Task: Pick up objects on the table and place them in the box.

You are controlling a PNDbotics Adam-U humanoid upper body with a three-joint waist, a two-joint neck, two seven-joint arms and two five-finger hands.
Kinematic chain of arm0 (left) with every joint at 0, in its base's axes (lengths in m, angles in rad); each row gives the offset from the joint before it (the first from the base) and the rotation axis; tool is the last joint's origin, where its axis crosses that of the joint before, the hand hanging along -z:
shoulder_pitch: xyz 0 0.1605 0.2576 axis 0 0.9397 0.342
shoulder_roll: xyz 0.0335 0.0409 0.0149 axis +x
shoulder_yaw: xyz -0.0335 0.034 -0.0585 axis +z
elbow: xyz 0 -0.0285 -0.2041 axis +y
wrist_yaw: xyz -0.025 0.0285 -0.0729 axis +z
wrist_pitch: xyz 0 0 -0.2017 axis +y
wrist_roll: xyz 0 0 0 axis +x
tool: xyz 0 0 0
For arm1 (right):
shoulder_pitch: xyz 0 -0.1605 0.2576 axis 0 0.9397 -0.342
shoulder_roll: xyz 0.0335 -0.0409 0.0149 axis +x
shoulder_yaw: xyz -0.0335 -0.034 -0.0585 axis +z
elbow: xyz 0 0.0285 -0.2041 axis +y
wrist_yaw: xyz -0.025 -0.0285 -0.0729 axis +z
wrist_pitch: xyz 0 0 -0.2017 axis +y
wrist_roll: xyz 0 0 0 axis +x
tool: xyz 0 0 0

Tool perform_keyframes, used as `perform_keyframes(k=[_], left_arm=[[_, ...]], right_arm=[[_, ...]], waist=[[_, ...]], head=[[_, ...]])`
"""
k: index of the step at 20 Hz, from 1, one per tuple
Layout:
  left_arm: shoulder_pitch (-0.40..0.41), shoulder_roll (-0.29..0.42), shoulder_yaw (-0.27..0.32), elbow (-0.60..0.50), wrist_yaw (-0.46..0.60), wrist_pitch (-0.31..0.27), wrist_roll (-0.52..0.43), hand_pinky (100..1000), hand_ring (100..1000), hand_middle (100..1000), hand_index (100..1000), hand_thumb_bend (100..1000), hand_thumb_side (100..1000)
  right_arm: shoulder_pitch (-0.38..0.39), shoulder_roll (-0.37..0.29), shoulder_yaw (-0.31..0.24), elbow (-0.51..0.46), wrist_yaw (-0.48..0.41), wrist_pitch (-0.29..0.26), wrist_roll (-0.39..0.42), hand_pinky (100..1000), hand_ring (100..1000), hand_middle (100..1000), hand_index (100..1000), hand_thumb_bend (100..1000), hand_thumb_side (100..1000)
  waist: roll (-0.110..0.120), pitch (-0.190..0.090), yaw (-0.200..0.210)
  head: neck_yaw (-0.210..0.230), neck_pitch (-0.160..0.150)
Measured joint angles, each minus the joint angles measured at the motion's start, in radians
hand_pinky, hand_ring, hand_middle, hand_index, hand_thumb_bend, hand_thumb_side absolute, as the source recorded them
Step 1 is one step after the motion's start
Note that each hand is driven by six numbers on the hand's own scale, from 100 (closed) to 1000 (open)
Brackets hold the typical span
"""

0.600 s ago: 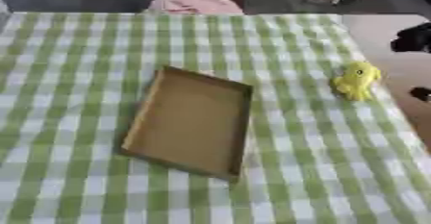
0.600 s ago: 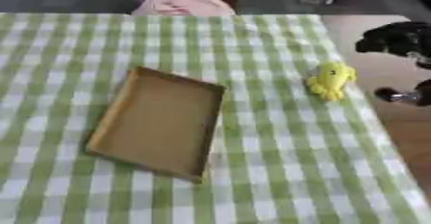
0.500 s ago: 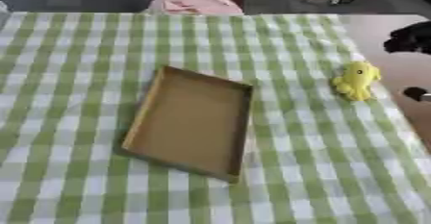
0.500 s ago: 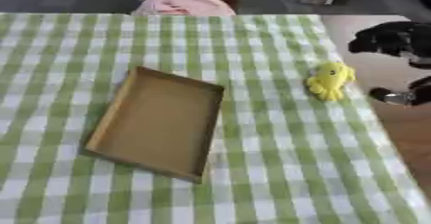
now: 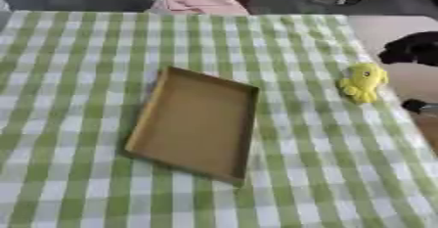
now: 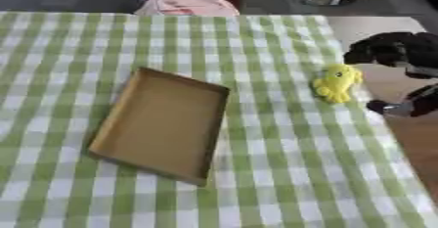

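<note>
A shallow brown cardboard box (image 6: 160, 124) lies empty in the middle of the green-checked table (image 6: 282, 173). A small yellow soft toy (image 6: 336, 82) rests on the cloth near the table's right edge, apart from the box. My black right hand (image 6: 395, 51) comes in from the right, just beside the toy and slightly above it. Its fingers curve over from the top and its thumb (image 6: 392, 107) sits lower, with a gap between them and nothing held. The hand does not touch the toy. My left hand shows in no view.
Beyond the table's far edge lies a pink bundle of cloth (image 6: 186, 2). A bare tan surface (image 6: 376, 26) runs along the table's right side under my hand. The cloth left of and in front of the box carries no objects.
My right hand has come a little down and left, closer to the yellow toy. The toy and the box have not moved.
</note>
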Motion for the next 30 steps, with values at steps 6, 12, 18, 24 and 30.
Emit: perform_keyframes(k=[6,12,18,24,30], left_arm=[[-0.002,0.0,0.001,0.0,0.0,0.002,-0.005,571,764,782,547,100,716],[-0.009,0.001,0.005,0.0,0.0,0.002,-0.013,570,765,783,544,100,716],[-0.021,0.002,0.012,0.0,0.0,-0.002,-0.021,569,767,785,541,100,717],[-0.033,0.002,0.019,0.0,0.0,-0.008,-0.028,569,767,786,538,100,715],[-0.043,0.011,0.028,0.0,0.001,-0.015,-0.036,567,769,788,533,100,715]], right_arm=[[0.022,0.001,-0.042,0.041,0.005,0.04,-0.036,907,921,850,986,366,356],[0.036,0.001,-0.083,0.119,-0.011,0.046,-0.091,895,898,845,982,320,369],[0.039,0.001,-0.11,0.166,-0.053,0.031,-0.111,892,891,849,982,289,374],[0.03,0.001,-0.126,0.184,-0.069,0.028,-0.118,892,891,853,984,288,368],[0.032,0.001,-0.149,0.193,-0.061,0.036,-0.139,893,893,857,985,295,357]], waist=[[-0.004,0.017,0.0],[-0.007,0.038,0.007],[-0.008,0.062,0.018],[-0.009,0.089,0.041],[-0.015,0.116,0.074]], head=[[-0.011,-0.001],[-0.026,-0.008],[-0.042,-0.033],[-0.065,-0.059],[-0.09,-0.085]])
